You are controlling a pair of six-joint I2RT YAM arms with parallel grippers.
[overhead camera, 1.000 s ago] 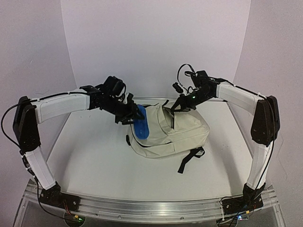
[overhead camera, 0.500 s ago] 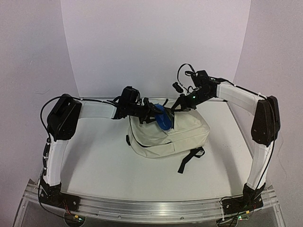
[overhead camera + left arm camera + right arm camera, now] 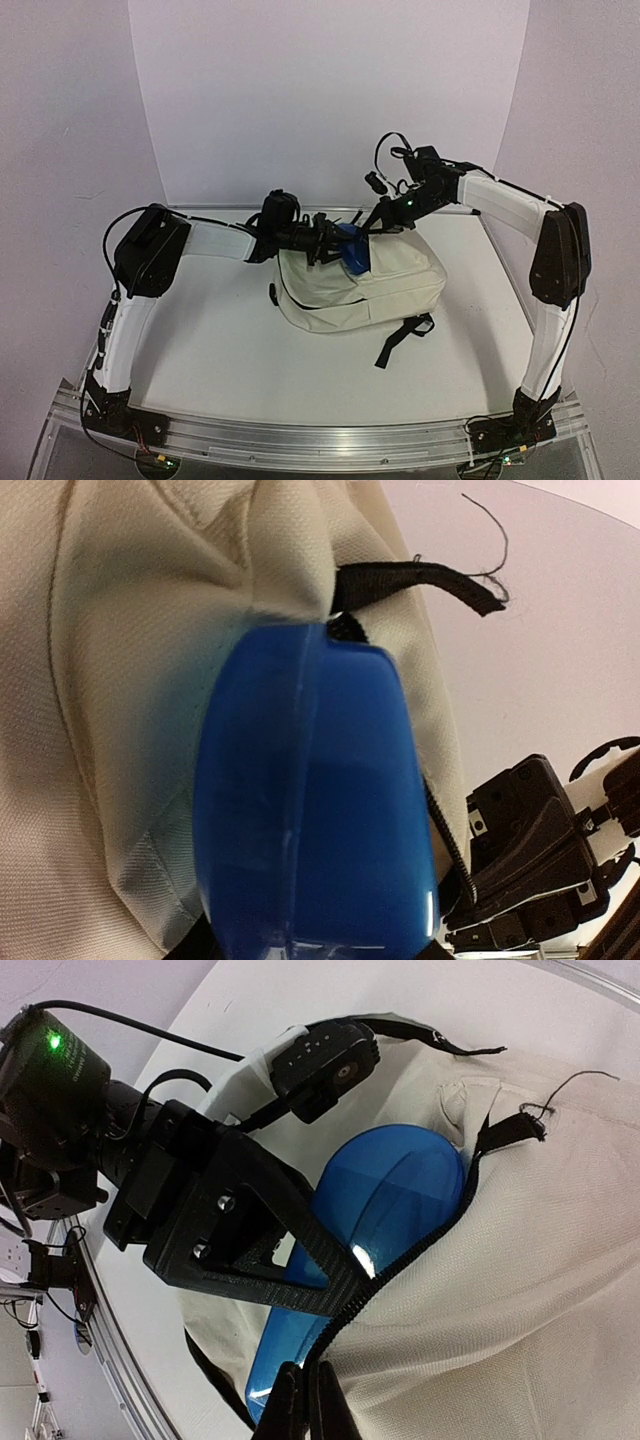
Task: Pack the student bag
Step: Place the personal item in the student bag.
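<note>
A cream student bag (image 3: 385,285) lies in the middle of the white table (image 3: 200,340), its open mouth toward the far side. The right gripper (image 3: 305,1405), jaws closed tight, pinches the black zipper edge (image 3: 420,1240) and lifts it, making a gap. The left gripper (image 3: 338,243), jaws partly open, clamps a blue pencil case (image 3: 385,1200) whose far end sits at the bag's mouth, under the raised flap. To do this step well, the left arm should probably push the case lengthwise, deep into the opening, while the right arm holds the edge high. Letting go too early may let the case slide out.
</note>
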